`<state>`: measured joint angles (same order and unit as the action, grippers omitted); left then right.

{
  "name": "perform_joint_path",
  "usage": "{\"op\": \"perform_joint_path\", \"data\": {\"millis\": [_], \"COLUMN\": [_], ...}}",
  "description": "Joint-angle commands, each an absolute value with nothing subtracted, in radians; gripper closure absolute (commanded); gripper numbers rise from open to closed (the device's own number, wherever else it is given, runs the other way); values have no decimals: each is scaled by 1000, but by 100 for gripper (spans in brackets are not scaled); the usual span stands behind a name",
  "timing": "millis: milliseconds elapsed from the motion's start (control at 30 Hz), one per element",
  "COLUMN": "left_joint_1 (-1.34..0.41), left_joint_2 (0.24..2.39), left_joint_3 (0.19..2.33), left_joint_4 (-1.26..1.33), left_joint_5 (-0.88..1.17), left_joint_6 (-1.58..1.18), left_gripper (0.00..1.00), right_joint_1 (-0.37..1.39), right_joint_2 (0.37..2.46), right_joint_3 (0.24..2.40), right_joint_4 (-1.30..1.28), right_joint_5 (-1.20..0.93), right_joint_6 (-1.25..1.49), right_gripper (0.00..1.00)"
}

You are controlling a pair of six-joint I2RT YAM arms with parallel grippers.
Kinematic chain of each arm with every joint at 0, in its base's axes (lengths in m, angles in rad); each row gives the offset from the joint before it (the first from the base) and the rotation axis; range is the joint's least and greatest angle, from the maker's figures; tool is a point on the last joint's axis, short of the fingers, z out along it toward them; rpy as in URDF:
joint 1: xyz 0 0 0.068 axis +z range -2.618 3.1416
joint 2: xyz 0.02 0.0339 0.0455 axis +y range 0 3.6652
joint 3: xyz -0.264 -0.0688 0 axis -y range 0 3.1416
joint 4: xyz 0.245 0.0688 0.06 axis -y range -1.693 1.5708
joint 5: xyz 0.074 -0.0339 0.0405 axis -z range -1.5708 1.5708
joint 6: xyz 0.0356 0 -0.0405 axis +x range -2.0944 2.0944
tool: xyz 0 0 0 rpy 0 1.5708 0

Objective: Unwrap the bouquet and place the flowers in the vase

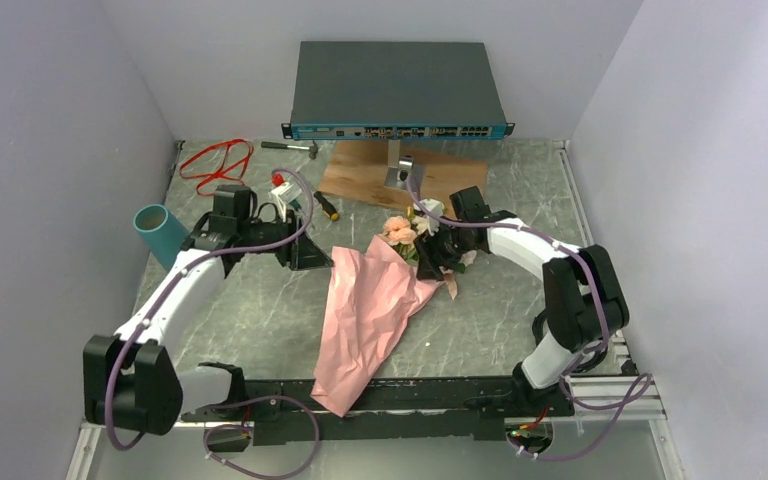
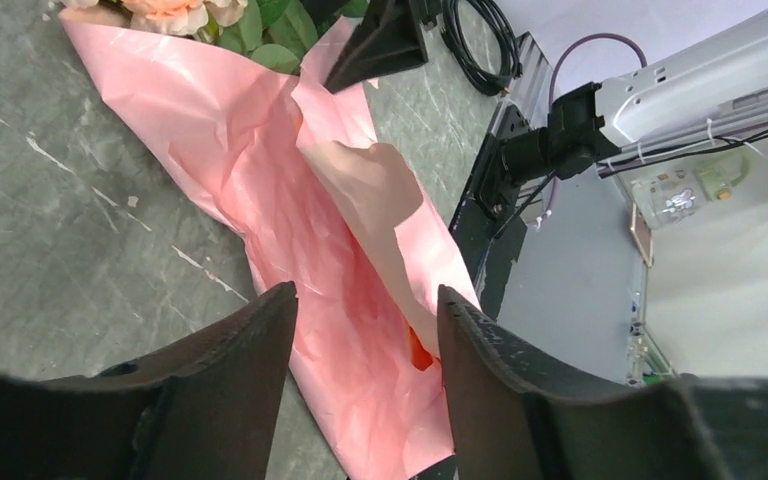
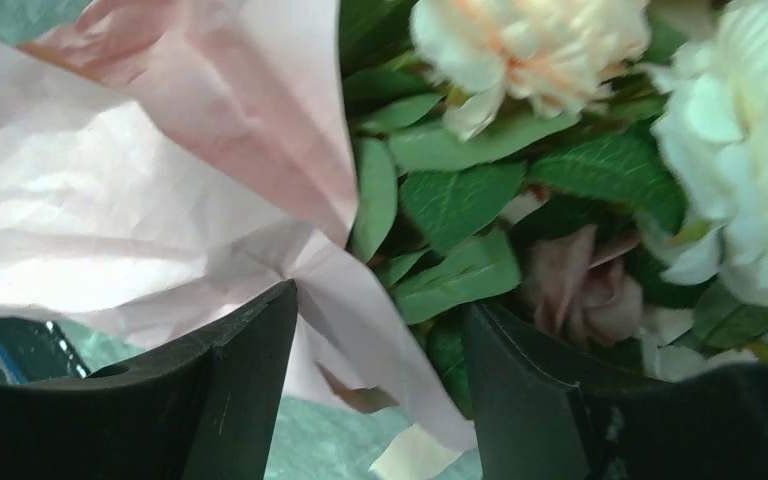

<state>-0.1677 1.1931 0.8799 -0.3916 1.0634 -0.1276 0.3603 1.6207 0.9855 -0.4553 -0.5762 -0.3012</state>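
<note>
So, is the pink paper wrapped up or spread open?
Spread open: the paper lies loose and flat, flowers exposed at its far end.

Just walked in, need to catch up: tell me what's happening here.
The bouquet is being unwrapped. The pink paper lies opened out, the flowers at its far end. The right tool is at the flowers, jaws apart over leaves and paper edge; the left tool hovers open beside the paper. The teal vase holds no flowers yet.
</note>
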Motion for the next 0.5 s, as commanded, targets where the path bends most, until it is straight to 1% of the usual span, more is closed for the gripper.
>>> {"op": "perform_joint_path", "data": {"millis": [0,167,300,400,467], "left_joint_1": [-176,-192,-220,-236,-245], "left_joint_2": [1271,1310,1318,1306,1291], "left_joint_3": [938,968,974,974,969], "left_joint_4": [-325,-286,-301,-327,-339], "left_joint_5": [1114,1121,1121,1123,1123], "left_joint_6": [-147,-155,-139,-119,-112], "left_gripper": [43,45,46,45,42], "right_joint_1": [362,362,361,355,351], "right_joint_2": [1667,1707,1736,1691,1624], "right_joint_3": [1076,1126,1182,1188,1163], "right_joint_4": [-357,-298,-330,-392,-424], "right_joint_5": [-544,-528,-544,-592,-632], "right_joint_6": [-256,-225,-238,-271,-295], "right_gripper": [38,39,40,40,37]}}
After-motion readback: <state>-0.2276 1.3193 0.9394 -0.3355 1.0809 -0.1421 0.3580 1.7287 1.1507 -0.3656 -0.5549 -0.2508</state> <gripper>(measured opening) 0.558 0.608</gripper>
